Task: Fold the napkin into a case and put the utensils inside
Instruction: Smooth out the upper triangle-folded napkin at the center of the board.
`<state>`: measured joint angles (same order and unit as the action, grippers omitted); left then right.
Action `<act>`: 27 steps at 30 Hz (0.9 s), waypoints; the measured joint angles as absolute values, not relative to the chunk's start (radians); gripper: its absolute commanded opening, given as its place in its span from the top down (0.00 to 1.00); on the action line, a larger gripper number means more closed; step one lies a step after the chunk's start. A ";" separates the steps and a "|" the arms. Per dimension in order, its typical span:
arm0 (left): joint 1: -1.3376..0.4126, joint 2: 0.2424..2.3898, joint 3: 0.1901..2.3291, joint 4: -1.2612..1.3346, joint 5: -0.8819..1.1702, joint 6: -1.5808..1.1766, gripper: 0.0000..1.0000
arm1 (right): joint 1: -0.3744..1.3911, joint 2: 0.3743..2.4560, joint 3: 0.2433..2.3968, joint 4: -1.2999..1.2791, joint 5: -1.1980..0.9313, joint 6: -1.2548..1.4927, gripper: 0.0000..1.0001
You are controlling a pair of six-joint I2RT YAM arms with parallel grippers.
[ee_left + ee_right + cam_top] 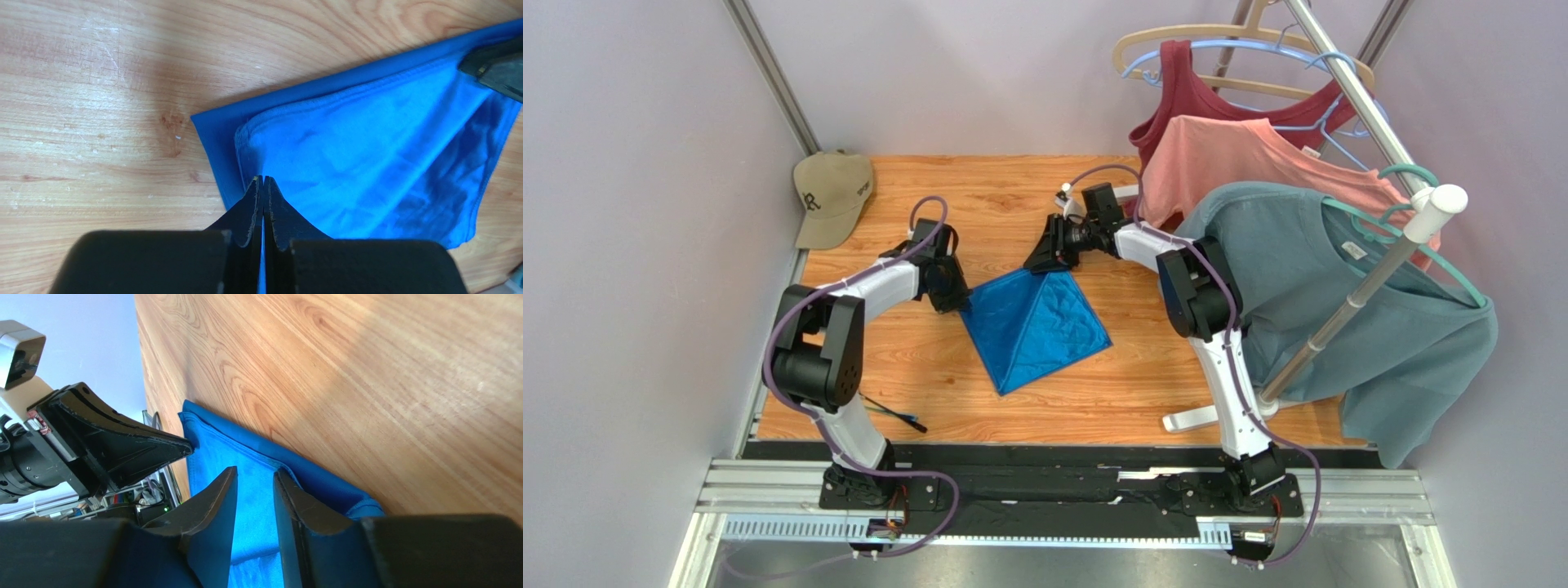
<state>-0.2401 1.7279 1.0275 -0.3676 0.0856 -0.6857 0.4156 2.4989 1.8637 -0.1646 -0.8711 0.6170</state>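
Napkin royal blue, slightly shiny; folded double, stitched hem

Above napkin left corner with left gripper shut and empty, straddling its far corner with right gripper, jaws apart.

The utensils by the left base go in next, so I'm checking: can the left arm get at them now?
Probably yes: the left gripper is shut but empty, over a corner of the napkin. Nothing covers the utensils.
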 measured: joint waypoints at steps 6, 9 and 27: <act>-0.263 1.599 1.018 -0.329 0.166 -0.632 0.80 | 0.414 2.485 1.862 -0.157 -0.871 0.642 0.53; -0.300 1.548 1.008 -0.228 0.286 -0.648 0.81 | 0.414 2.442 1.824 -0.157 -0.865 0.655 0.45; -0.416 1.433 0.498 0.198 0.464 -0.812 0.87 | 0.512 2.194 1.220 0.381 -0.953 0.933 0.34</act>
